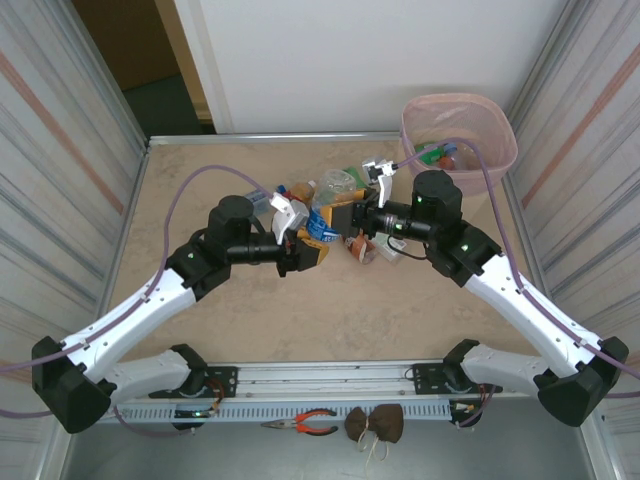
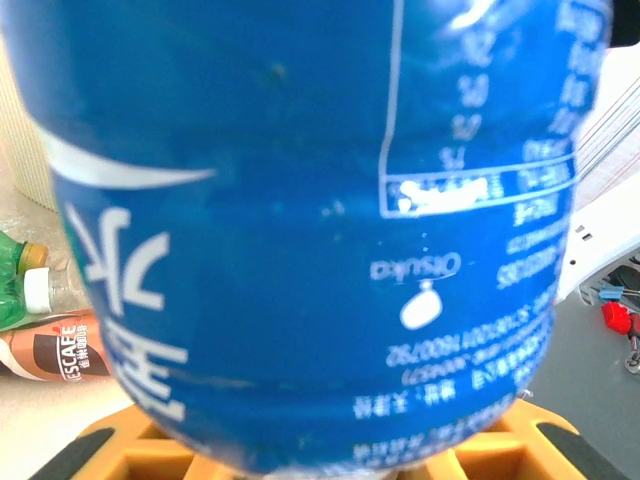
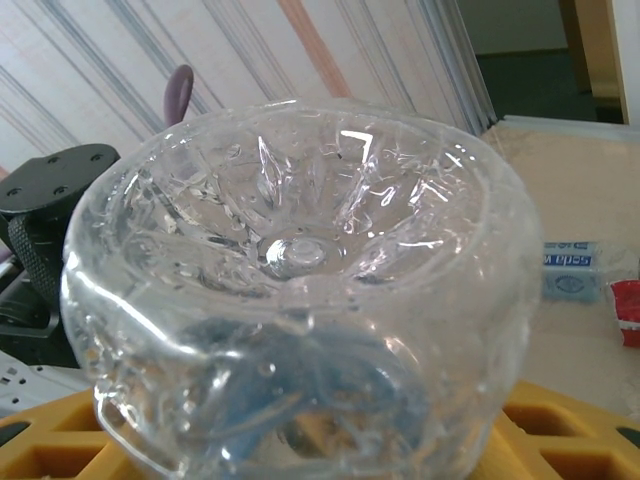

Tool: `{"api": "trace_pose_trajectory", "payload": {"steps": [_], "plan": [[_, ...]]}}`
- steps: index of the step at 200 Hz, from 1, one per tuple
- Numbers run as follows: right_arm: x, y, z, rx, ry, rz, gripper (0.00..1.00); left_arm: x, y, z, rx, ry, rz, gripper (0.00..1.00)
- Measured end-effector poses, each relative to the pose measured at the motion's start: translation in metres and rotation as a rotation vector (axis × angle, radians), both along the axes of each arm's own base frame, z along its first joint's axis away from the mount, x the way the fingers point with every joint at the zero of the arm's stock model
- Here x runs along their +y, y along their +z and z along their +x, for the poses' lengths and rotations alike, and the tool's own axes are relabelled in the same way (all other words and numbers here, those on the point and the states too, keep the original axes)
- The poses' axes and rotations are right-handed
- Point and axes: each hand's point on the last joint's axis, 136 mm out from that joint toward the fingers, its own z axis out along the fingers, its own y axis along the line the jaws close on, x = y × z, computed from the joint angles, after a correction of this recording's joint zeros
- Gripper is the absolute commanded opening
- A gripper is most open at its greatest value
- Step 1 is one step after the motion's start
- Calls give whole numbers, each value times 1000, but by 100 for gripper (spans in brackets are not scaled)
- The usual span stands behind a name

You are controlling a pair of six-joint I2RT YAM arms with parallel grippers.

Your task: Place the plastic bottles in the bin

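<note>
A clear plastic bottle with a blue label [image 1: 320, 226] hangs above the table's middle, between my two grippers. The left gripper [image 1: 299, 238] is shut on it, and its label [image 2: 300, 250] sits right against the left wrist camera. The right gripper [image 1: 362, 214] meets the same bottle from the right. Its clear ribbed base [image 3: 290, 250] sits between the jaws, with the wall dented low on the left. Several more bottles lie in a heap [image 1: 335, 185] just behind. The pale pink bin [image 1: 500, 150] stands at the far right corner with a few bottles [image 1: 440, 156] inside.
A green bottle [image 2: 14, 285] and a brown Nescafe bottle [image 2: 55, 355] lie on the table right of the held one. A brown bottle [image 1: 365, 248] lies under the right gripper. Pliers [image 1: 315, 422] rest on the near rail. Corrugated walls close both sides.
</note>
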Motion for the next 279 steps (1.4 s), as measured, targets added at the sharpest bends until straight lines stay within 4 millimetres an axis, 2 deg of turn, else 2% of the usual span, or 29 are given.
{"api": "trace_pose_trajectory", "payload": {"steps": [19, 47, 66, 114, 137, 161, 189, 224, 249, 279], "plan": [[-3, 2, 3, -2, -29, 3, 53, 0, 0, 2, 2, 10, 3, 62], [-23, 14, 15, -6, -125, 7, 52, 4, 1, 6, -8, 48, 7, 70], [-53, 29, 36, -18, -238, 17, 52, 9, 8, 7, -31, 77, 0, 71], [-149, 65, 86, -44, -558, 7, 51, 28, 22, 1, -82, 143, -23, 71], [-182, 78, 104, -70, -673, -35, 51, 35, 18, -1, -75, 169, -21, 71], [-212, 80, 126, -65, -771, -94, 52, 39, 16, -2, -69, 191, -17, 70], [-239, 67, 158, -11, -856, -145, 50, 43, 15, -1, -73, 210, -13, 70], [-269, 32, 206, 135, -954, -138, 51, 46, 8, 1, -70, 228, -2, 69], [-278, 7, 234, 238, -1011, -88, 51, 46, 7, 2, -70, 237, 3, 68], [-283, -10, 256, 297, -1073, 14, 53, 47, 6, 3, -68, 241, 7, 68]]}}
